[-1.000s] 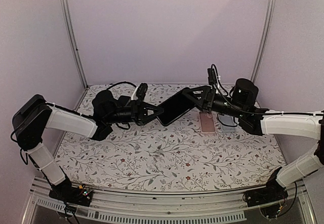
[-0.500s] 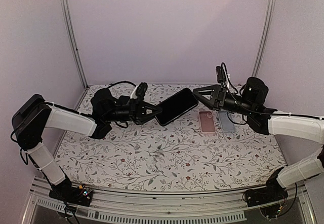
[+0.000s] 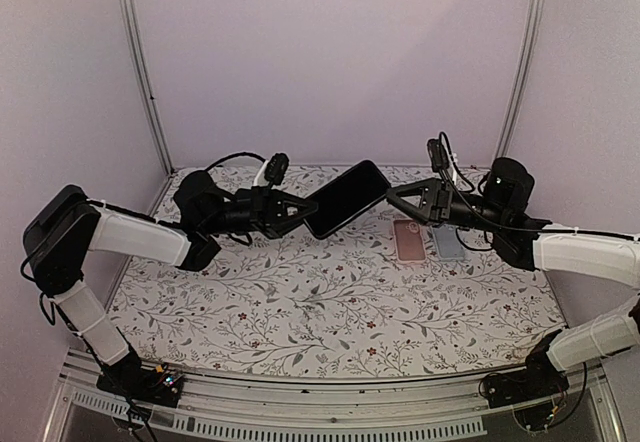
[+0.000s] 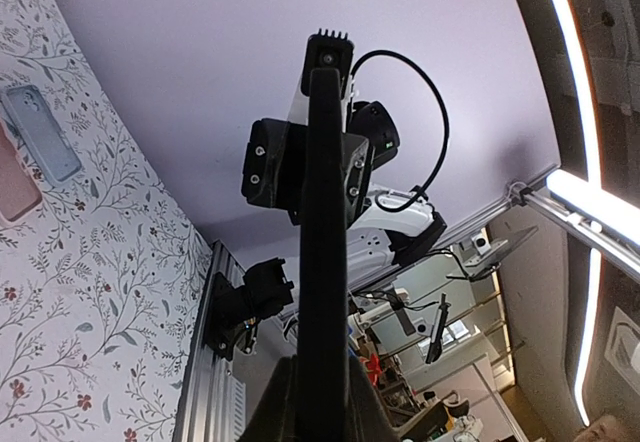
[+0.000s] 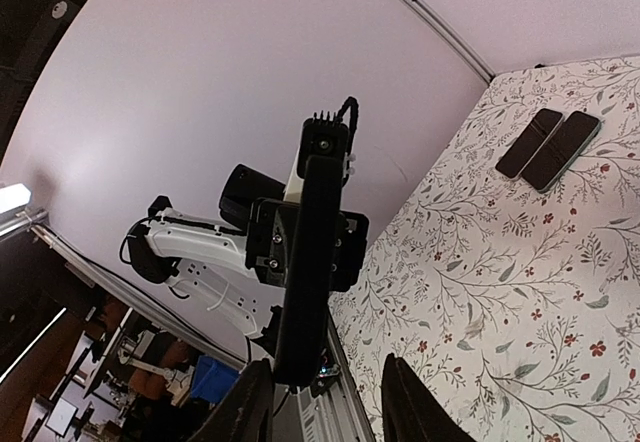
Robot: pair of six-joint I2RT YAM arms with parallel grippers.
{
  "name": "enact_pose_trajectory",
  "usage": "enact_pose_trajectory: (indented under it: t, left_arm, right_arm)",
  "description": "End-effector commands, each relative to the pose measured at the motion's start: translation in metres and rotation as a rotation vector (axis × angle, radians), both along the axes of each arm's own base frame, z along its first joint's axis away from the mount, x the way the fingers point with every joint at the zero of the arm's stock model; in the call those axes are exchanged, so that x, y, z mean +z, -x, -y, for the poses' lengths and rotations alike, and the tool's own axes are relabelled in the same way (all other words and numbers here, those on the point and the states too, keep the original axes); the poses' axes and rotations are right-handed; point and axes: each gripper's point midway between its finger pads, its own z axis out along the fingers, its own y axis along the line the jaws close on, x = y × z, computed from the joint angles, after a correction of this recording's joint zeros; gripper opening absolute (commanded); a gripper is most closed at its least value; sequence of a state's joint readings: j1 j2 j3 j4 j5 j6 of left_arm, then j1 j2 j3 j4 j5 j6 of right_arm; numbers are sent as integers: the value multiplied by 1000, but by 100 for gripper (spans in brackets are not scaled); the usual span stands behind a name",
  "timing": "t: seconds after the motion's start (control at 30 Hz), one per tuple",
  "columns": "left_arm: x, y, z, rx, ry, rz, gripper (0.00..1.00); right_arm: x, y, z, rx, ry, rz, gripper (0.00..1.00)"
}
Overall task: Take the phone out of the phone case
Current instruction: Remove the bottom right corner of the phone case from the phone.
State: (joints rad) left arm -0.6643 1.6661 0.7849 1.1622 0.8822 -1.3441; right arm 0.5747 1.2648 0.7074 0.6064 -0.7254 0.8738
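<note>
My left gripper is shut on the lower end of the black phone in its phone case and holds it tilted up above the table. In the left wrist view the phone shows edge-on, rising from between my fingers. My right gripper hovers at the phone's upper right end. Seen from the right wrist, its jaws are open and the phone's end sits close to the left finger without being clamped.
A pink case and a grey-blue case lie side by side on the floral table under my right arm. Two dark phones lie flat on the table in the right wrist view. Metal frame posts stand at the back corners.
The right gripper let go of the phone's end, drew back to the right, and its jaws have narrowed. The left gripper lifted the phone and tilted it higher.
</note>
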Motion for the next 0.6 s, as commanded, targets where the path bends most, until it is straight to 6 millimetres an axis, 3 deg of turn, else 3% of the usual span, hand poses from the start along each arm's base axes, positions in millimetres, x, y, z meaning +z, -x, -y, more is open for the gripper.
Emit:
enact_pose_trajectory:
  t: [0.0, 0.27, 0.57]
  left_arm:
    - [48, 6, -9, 1, 111, 134, 0]
    - [56, 13, -13, -15, 135, 168, 0]
    - [81, 24, -22, -8, 201, 252, 0]
  right_arm:
    - [9, 6, 2, 22, -16, 28, 38]
    - [6, 3, 4, 13, -22, -2, 35]
    - [-12, -5, 10, -8, -11, -86, 34]
